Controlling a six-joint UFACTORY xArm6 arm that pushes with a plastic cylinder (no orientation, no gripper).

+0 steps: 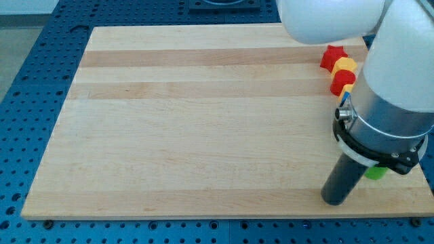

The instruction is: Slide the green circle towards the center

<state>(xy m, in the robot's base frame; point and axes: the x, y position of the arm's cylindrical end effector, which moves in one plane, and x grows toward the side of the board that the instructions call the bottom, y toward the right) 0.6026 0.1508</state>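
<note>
The wooden board (203, 122) fills most of the frame, lying on a blue perforated table (27, 102); nothing on it serves as a container, and every block sits straight on the bare wood. My tip (334, 200) rests on the board at the lower right of the frame, close to the board's bottom edge, and as a plain rod it has nothing to open or close and holds nothing. The green block (375, 172) shows only as a small sliver just to the right of the rod and slightly above the tip, mostly hidden behind the arm's dark collar, so its round shape cannot be confirmed and I cannot tell if the rod touches it. It lies near the board's lower right corner, close to both the right and bottom edges. In the upper right of the frame a cluster runs along the right edge: a red star-like block (332, 57), a yellow block (346, 66) touching it just below, a second red block (343, 80) under that, and slivers of yellow and blue (345, 96) at the arm's rim, too hidden to name a shape. The white arm (400, 61) covers the upper right corner. Left of the tip, the wood stretches open across the centre to the left edge.
</note>
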